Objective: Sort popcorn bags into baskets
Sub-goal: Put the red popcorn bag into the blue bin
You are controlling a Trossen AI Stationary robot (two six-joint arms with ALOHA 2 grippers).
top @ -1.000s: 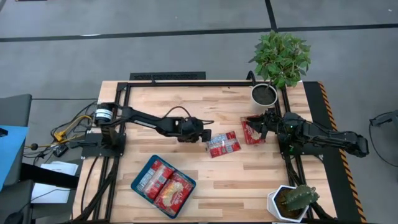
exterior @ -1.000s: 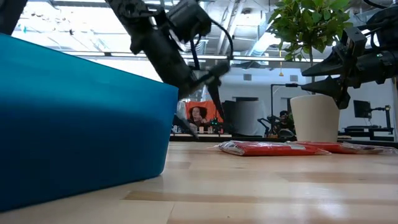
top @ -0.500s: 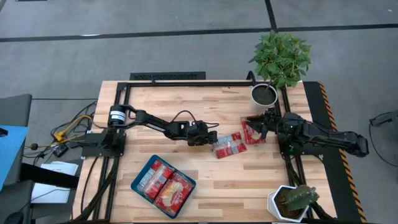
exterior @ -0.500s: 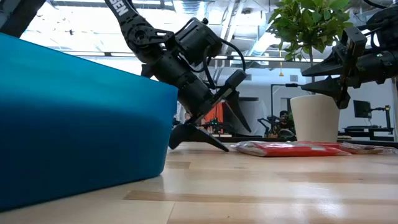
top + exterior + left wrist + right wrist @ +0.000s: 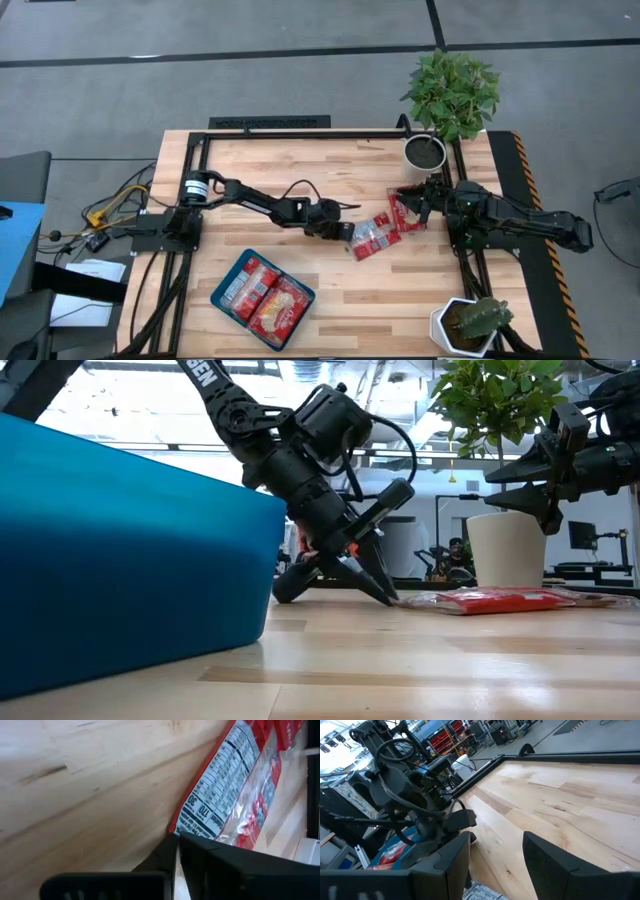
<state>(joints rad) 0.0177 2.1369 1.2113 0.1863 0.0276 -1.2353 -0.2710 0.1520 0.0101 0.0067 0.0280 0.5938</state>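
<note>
Two popcorn bags [image 5: 263,294] in the tray [image 5: 224,276], two on the table [image 5: 300,170].

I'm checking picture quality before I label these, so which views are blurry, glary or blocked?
Low view: the blue tray looms large and soft, filling the left side, against bright backlight from the room. Left wrist view: dark fingers fill the bottom; the nutrition print on the popcorn bag stays readable. High view: evenly lit. Right wrist view: its fingers are blurred.

My overhead looks straight down on the table [image 5: 300,165]; low cam peers level across it; wrist cams sit close. All share the boards.
</note>
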